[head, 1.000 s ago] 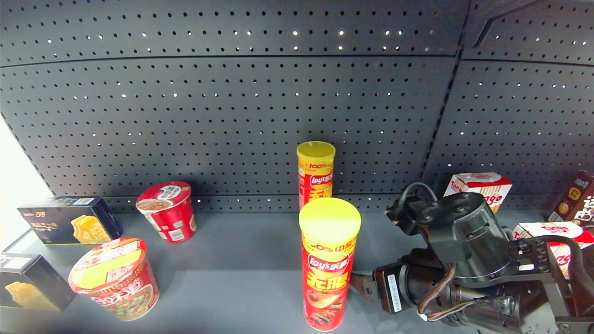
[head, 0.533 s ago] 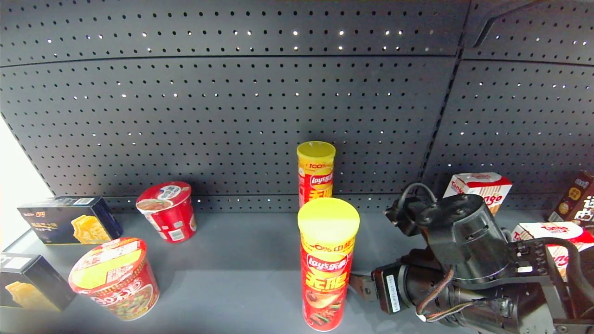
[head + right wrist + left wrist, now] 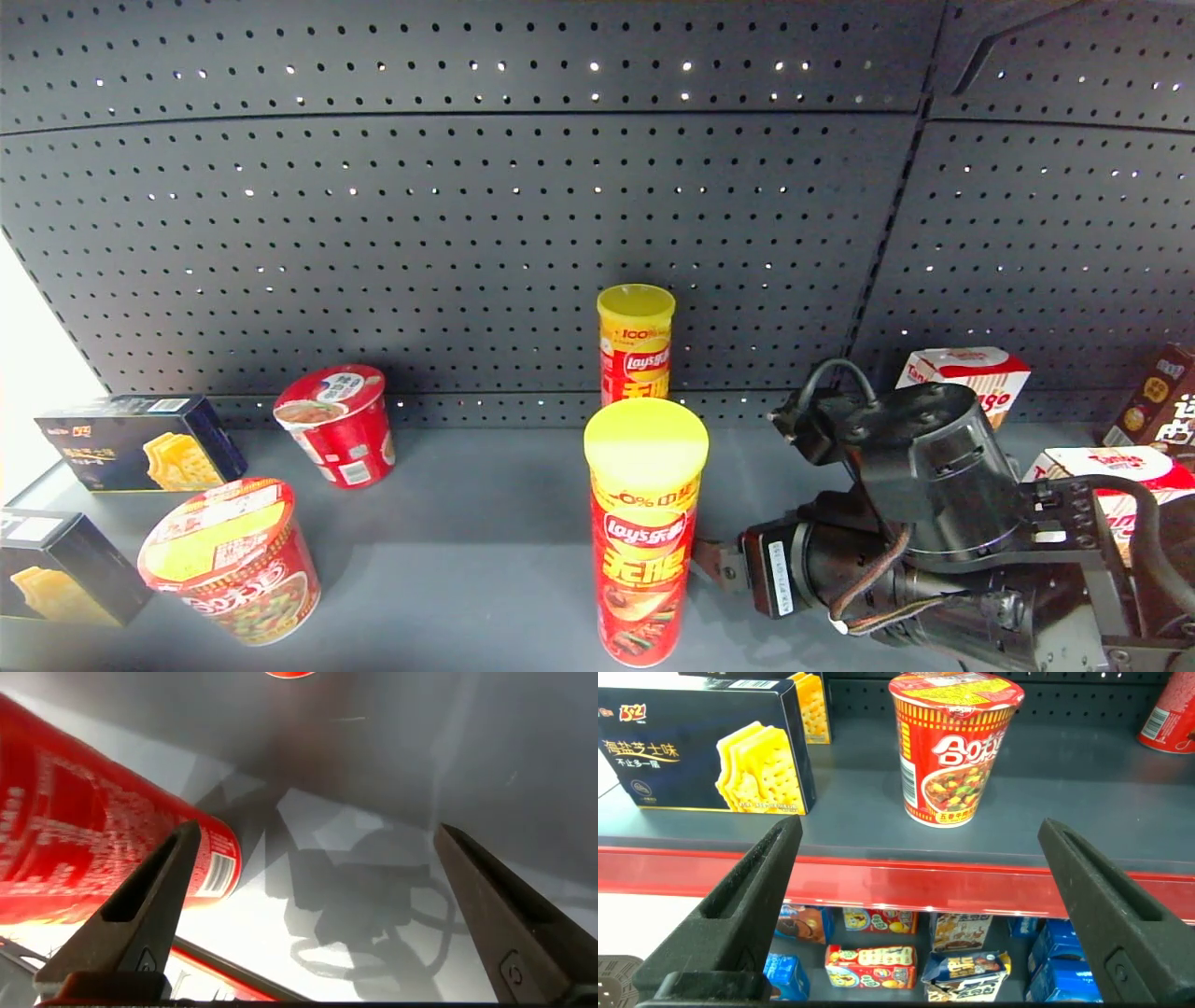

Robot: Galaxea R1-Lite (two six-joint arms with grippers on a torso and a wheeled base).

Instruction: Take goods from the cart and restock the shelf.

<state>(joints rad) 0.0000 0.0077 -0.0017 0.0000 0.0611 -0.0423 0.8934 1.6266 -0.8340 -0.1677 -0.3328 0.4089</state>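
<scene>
Contact between chip can [image 3: 644, 532] and spread right gripper [image 3: 318, 833] cannot be resolved; one finger is hidden behind the can in the head view. Left gripper [image 3: 922, 821] is held spread.

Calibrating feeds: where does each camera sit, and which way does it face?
Head view: on the head, looking down at the shelf; right arm lower right.
Left wrist view: on the left wrist, facing the noodle cup; open left gripper frames it.
Right wrist view: on the right wrist, facing the shelf floor; open right gripper.
Shared: head and right wrist views both show the front chip can.
</scene>
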